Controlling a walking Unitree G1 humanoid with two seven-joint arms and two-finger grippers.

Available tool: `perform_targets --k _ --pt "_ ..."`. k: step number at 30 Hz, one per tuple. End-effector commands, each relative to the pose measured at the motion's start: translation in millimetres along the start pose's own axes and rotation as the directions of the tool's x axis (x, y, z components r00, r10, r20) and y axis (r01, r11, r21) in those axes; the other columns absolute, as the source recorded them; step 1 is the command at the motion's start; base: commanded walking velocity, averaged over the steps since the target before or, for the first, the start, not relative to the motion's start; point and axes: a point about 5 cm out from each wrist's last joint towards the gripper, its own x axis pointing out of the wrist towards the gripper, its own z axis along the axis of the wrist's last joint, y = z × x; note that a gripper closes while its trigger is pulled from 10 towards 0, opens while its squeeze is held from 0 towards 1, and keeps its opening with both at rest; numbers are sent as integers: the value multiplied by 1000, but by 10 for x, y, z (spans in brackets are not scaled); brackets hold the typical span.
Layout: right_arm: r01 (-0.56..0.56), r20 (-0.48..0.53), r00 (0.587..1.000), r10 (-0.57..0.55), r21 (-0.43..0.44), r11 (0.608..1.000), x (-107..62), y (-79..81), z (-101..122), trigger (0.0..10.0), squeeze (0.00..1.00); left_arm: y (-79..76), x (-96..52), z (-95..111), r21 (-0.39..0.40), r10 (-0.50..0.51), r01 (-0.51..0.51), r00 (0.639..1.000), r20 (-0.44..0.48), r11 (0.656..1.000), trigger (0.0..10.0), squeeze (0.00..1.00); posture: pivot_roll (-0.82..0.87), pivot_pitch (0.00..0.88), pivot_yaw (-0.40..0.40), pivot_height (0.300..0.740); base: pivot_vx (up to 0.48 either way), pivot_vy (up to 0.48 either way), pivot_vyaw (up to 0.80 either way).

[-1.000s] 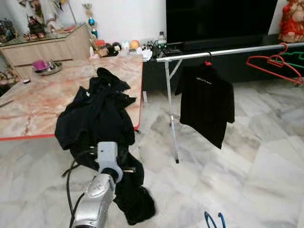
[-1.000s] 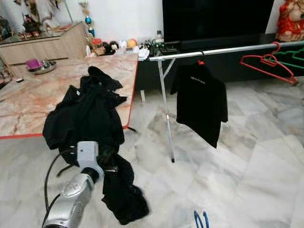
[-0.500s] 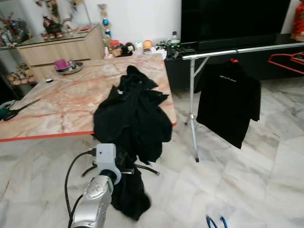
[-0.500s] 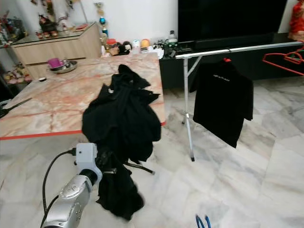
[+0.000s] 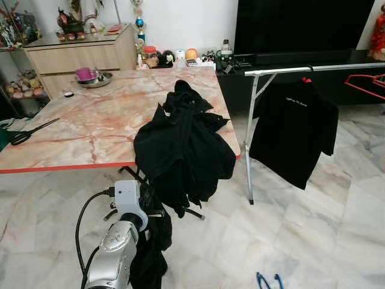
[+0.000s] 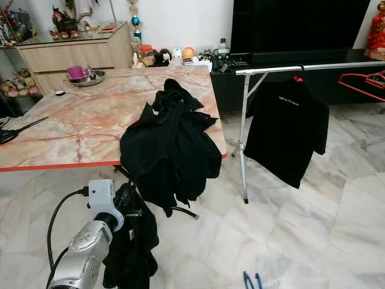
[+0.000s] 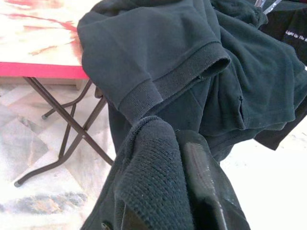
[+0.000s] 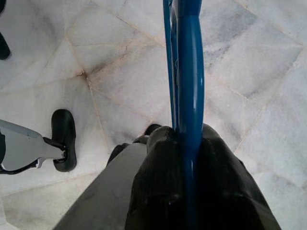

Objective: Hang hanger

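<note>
the left gripper is clamped on a black knit polo shirt hanging in front of the pink marble table. the right gripper pinches a blue plastic hanger low over the floor, well apart from the silver clothes rail.

A marble worktop with a red edge carries scissors near its left end and a metal bowl holding a purple cup at the back. Behind it stand a wooden sideboard and a dark television.
</note>
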Motion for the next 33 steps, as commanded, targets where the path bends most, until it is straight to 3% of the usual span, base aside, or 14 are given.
perform_targets --k 1,4,7,12,13,18,22,29,33 --pt "-11 13 1000 11 -5 1000 11 54 59 10000 0 -22 3 92 8 -15 14 999 41 1000 10000 0 66 3 39 740 0 0 0" --pt "-20 21 1000 20 -10 1000 17 126 95 10000 0 -26 13 161 5 -18 17 998 68 1000 10000 0 65 4 38 740 185 0 0" --pt "-9 16 1000 10 -9 1000 9 30 53 10000 0 -42 40 290 7 -24 23 993 115 1000 10000 0 67 5 37 740 196 0 0" --pt "-12 15 1000 12 -14 1000 8 20 48 10000 0 -64 94 540 22 -27 23 979 202 1000 10000 0 66 6 36 740 314 0 0" --pt "-15 14 1000 16 -19 1000 8 18 50 10000 0 -103 118 730 24 -41 36 961 272 999 10000 0 66 6 36 740 364 0 0" --pt "-17 15 1000 18 -24 1000 10 8 58 10000 0 -208 155 1124 45 -78 65 913 400 997 10000 0 69 4 37 740 457 0 0" --pt "-20 18 1000 20 -28 999 10 7 63 10000 0 -222 166 1255 40 -80 70 898 432 997 10000 0 65 5 37 740 480 0 0" --pt "-25 15 1000 26 -42 999 11 3 63 10000 0 -297 174 1725 93 -126 89 832 540 992 10000 0 76 4 31 740 480 0 0" --pt "-29 14 999 29 -49 998 12 3 67 10000 0 -327 186 1885 105 -139 96 805 577 990 10000 0 75 3 30 740 480 0 0"
